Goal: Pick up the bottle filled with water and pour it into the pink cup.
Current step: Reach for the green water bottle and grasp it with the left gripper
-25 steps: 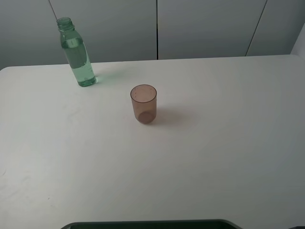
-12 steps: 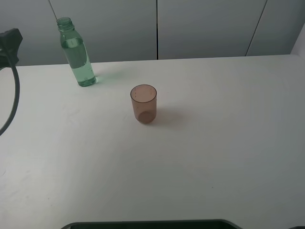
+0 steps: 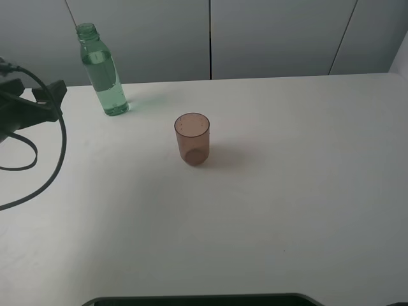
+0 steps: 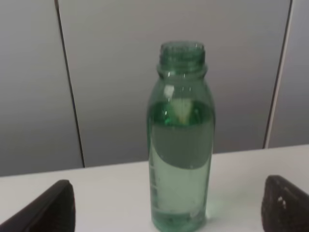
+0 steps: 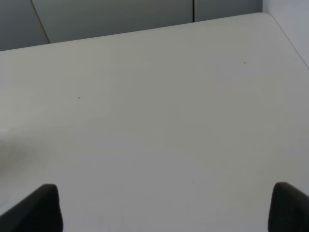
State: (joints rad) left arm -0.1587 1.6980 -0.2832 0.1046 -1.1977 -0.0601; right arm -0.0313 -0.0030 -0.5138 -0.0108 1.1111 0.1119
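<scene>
The bottle (image 3: 105, 80) is green-tinted, capless and partly filled with water. It stands upright at the back left of the white table (image 3: 287, 191). The pink cup (image 3: 192, 139) stands upright and empty near the table's middle, to the right of and in front of the bottle. My left gripper (image 3: 50, 102) is at the left edge, level with the bottle's base and a short way to its left. In the left wrist view the bottle (image 4: 181, 145) stands straight ahead between the spread fingertips (image 4: 53, 208), untouched; the left gripper (image 4: 169, 210) is open. My right gripper (image 5: 161, 210) is open over bare table.
Grey wall panels (image 3: 210, 38) rise right behind the table's back edge, close to the bottle. The left arm's black cable (image 3: 38, 159) loops over the table's left side. A dark edge (image 3: 197, 299) shows at the front of the table.
The left arm has come in from the left edge and moved right, toward the bottle. The bottle and the cup have not moved.
</scene>
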